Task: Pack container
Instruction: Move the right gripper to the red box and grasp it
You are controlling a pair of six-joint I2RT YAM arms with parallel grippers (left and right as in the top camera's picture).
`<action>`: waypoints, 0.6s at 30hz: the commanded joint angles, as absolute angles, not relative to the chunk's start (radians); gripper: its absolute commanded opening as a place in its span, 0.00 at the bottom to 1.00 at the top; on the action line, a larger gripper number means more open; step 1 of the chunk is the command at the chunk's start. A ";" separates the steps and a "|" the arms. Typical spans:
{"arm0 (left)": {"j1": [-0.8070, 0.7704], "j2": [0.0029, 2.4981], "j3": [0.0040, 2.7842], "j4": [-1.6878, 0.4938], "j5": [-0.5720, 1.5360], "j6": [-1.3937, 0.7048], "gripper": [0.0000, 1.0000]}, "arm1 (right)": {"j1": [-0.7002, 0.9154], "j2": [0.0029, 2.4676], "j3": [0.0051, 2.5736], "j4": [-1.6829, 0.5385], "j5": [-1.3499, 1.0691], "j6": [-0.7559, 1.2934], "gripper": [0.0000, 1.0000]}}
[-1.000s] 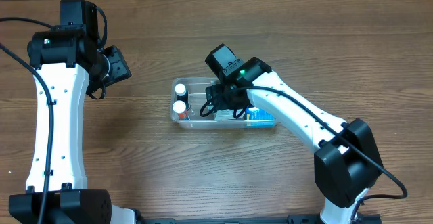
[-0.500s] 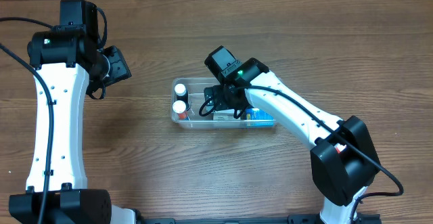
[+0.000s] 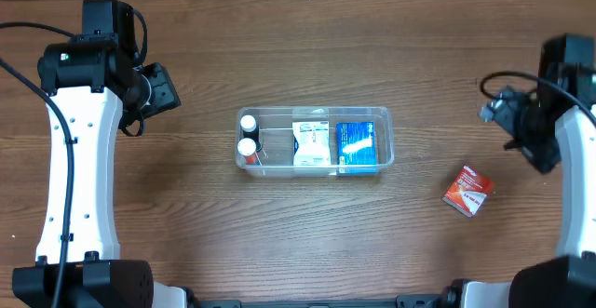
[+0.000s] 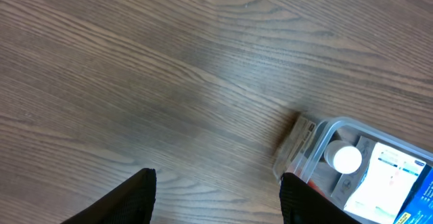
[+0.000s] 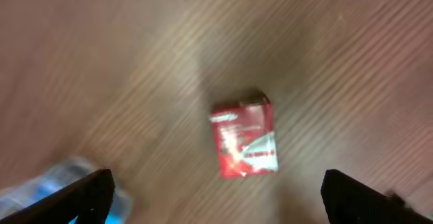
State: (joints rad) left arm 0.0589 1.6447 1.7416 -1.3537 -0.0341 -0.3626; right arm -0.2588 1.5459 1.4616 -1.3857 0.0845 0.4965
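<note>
The clear plastic container [image 3: 386,114] sits mid-table, holding two white-capped bottles [image 3: 248,134], a white box [image 3: 311,145] and a blue box [image 3: 357,145]. Its corner also shows in the left wrist view [image 4: 318,132]. A red and white box [image 3: 467,191] lies on the table to the right of the container; it shows blurred in the right wrist view [image 5: 245,141]. My right gripper [image 3: 507,113] is open and empty, up and right of the red box, which lies between its fingers [image 5: 216,190] from above. My left gripper [image 3: 160,89] is open and empty, far left of the container [image 4: 216,190].
Bare wooden tabletop [image 3: 298,243] surrounds the container. The arm bases stand at the front left and front right edges.
My right arm has pulled out of the container and swung far to the right. The white box now lies uncovered in the container. The left arm has not moved.
</note>
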 commanded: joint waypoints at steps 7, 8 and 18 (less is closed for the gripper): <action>0.059 1.623 1.762 -1.345 -0.033 -0.347 0.61 | -0.320 1.551 0.936 -1.015 0.019 0.335 1.00; 0.059 1.623 1.762 -1.345 -0.033 -0.347 0.61 | -0.320 1.551 0.935 -1.009 0.021 0.335 1.00; 0.059 1.623 1.762 -1.349 -0.029 -0.347 0.61 | -0.320 1.650 0.895 -0.969 -0.002 0.309 1.00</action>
